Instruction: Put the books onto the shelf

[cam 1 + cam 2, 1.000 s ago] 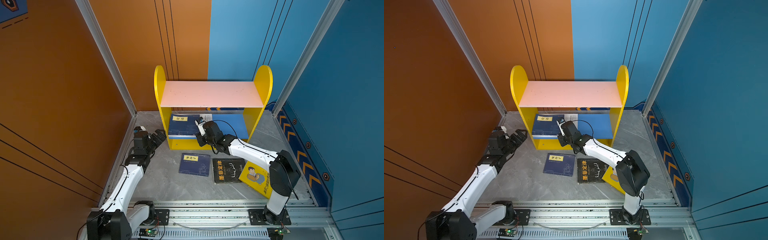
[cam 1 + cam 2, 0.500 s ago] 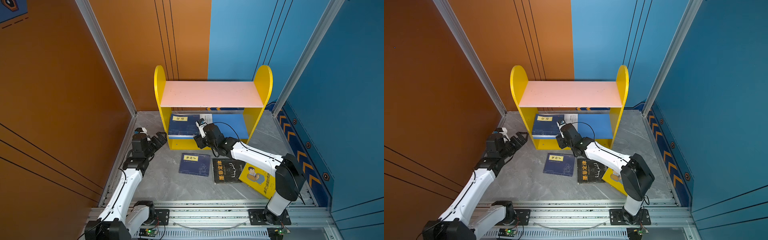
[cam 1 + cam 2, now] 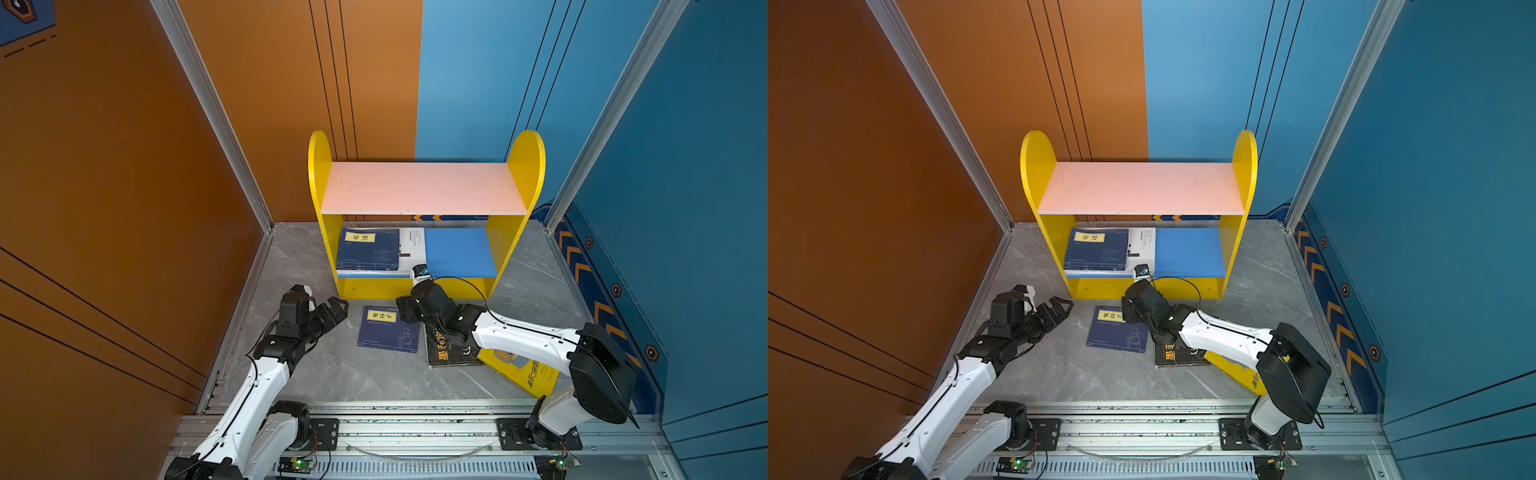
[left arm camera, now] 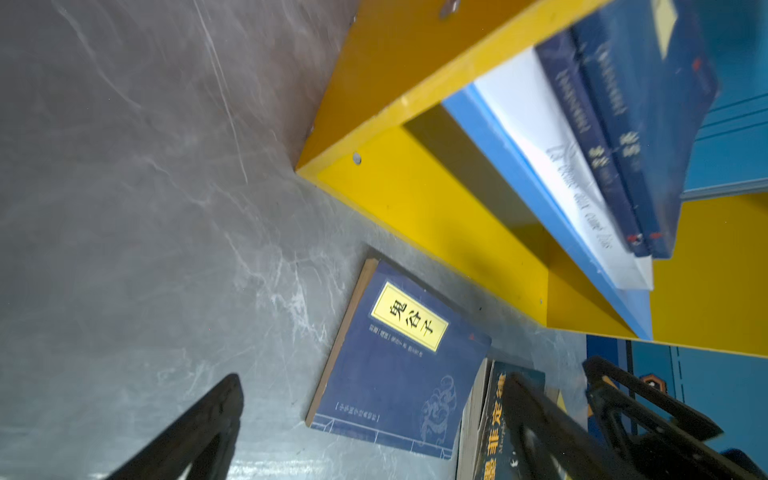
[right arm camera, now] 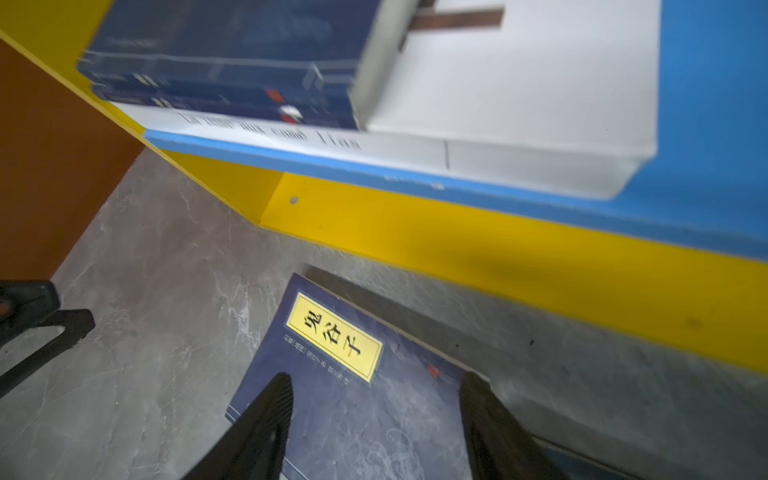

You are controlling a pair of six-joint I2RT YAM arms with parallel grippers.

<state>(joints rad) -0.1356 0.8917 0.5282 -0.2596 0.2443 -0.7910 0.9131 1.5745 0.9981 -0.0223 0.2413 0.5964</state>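
The shelf stands at the back, and its blue lower board carries two navy books stacked on a white book. Three more books lie on the floor in front: a navy one, a black one and a yellow one. My right gripper hangs open just above the floor navy book, holding nothing. My left gripper is open and empty, left of that book.
Orange wall panels close in the left side and blue ones the right. A metal rail runs along the front edge. The pink upper board is bare.
My right gripper has opened and drawn back from the shelf's lower board to above the floor navy book. The left gripper has shifted nearer and rightward, toward that book.
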